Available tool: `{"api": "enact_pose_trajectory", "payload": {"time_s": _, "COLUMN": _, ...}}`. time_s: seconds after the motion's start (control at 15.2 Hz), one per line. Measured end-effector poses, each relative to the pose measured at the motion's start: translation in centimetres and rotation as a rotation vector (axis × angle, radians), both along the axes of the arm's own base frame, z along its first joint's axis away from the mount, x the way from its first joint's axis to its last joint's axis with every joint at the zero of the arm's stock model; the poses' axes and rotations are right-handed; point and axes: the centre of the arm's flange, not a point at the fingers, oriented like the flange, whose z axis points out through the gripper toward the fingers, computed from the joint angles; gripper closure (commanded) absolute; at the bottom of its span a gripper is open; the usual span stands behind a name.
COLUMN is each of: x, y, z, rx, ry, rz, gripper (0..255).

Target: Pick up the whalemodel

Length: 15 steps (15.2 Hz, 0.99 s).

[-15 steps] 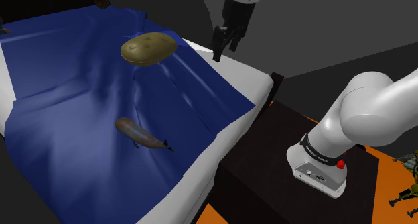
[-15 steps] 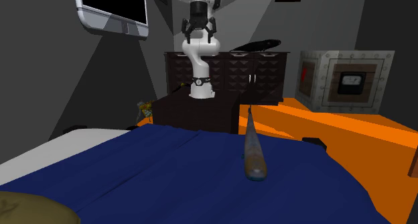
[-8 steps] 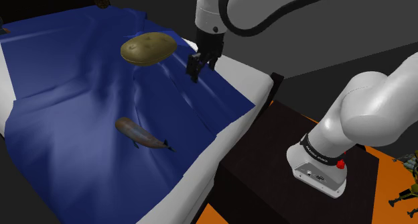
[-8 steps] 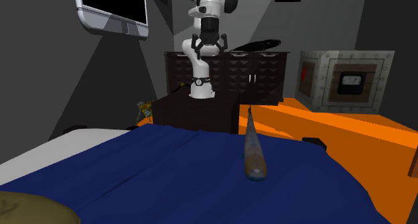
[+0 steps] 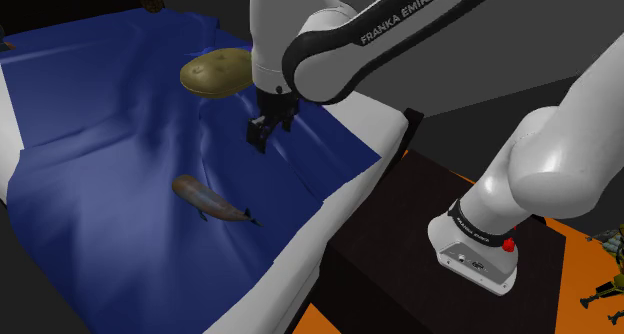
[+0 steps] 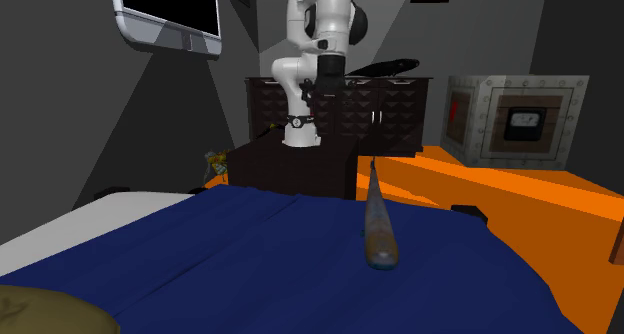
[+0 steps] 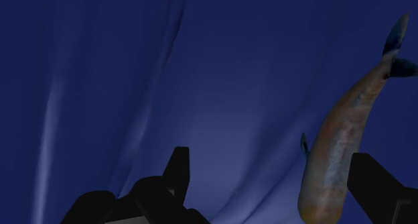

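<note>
The whale model (image 5: 207, 198) is a slim brown-grey body with a dark tail, lying on the blue blanket (image 5: 110, 132). In the second exterior view the whale model (image 6: 378, 228) lies lengthwise, tail toward the arm. My gripper (image 5: 261, 135) hangs above the blanket, up and to the shoulder view's right of the whale, clear of it. In the wrist view the gripper (image 7: 274, 181) is open, and the whale model (image 7: 340, 143) lies below, close to one finger (image 7: 372, 182) and well off the other finger (image 7: 177, 170). Nothing is held.
A brown potato-shaped lump (image 5: 222, 72) rests on the blanket behind the gripper, and again as the lump (image 6: 40, 312). The bed's white edge (image 5: 345, 102) meets my dark stand (image 5: 400, 222). A dresser (image 6: 380, 107), a screen (image 6: 165, 17) and a riveted crate (image 6: 515, 122) stand behind.
The arm has swung down and toward the shoulder view's left, bringing the gripper from beyond the bed's edge to over the blanket, nearer the whale. The whale has not moved.
</note>
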Motion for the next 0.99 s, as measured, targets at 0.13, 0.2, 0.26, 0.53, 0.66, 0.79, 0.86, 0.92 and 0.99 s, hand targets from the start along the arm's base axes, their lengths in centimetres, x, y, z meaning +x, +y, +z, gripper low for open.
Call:
{"api": "enact_pose_trajectory", "payload": {"time_s": 0.13, "x": 0.4, "y": 1.5, "z": -1.7, "rx": -0.005, "ry": 0.003, "rz": 0.009, "gripper": 0}}
{"api": "enact_pose_trajectory", "payload": {"time_s": 0.2, "x": 0.7, "y": 2.6, "z": -2.6, "rx": -0.008, "ry": 0.004, "rz": 0.014, "gripper": 0}}
{"api": "enact_pose_trajectory", "payload": {"time_s": 0.26, "x": 1.4, "y": 3.5, "z": -3.6, "rx": -0.010, "ry": 0.006, "rz": 0.019, "gripper": 0}}
{"api": "enact_pose_trajectory", "payload": {"time_s": 0.53, "x": 2.8, "y": 6.6, "z": -8.0, "rx": -0.020, "ry": 0.013, "rz": 0.038, "gripper": 0}}
{"api": "enact_pose_trajectory", "payload": {"time_s": 0.66, "x": 3.7, "y": 8.4, "z": -10.1, "rx": -0.025, "ry": 0.016, "rz": 0.047, "gripper": 0}}
{"api": "enact_pose_trajectory", "payload": {"time_s": 0.79, "x": 4.2, "y": 9.9, "z": -12.3, "rx": -0.030, "ry": 0.019, "rz": 0.056, "gripper": 0}}
{"api": "enact_pose_trajectory", "payload": {"time_s": 0.86, "x": 4.7, "y": 10.7, "z": -13.2, "rx": -0.033, "ry": 0.021, "rz": 0.061, "gripper": 0}}
{"api": "enact_pose_trajectory", "payload": {"time_s": 0.92, "x": 5.4, "y": 11.6, "z": -14.0, "rx": -0.035, "ry": 0.023, "rz": 0.065, "gripper": 0}}
{"api": "enact_pose_trajectory", "payload": {"time_s": 0.99, "x": 5.8, "y": 12.1, "z": -15.2, "rx": -0.038, "ry": 0.024, "rz": 0.070, "gripper": 0}}
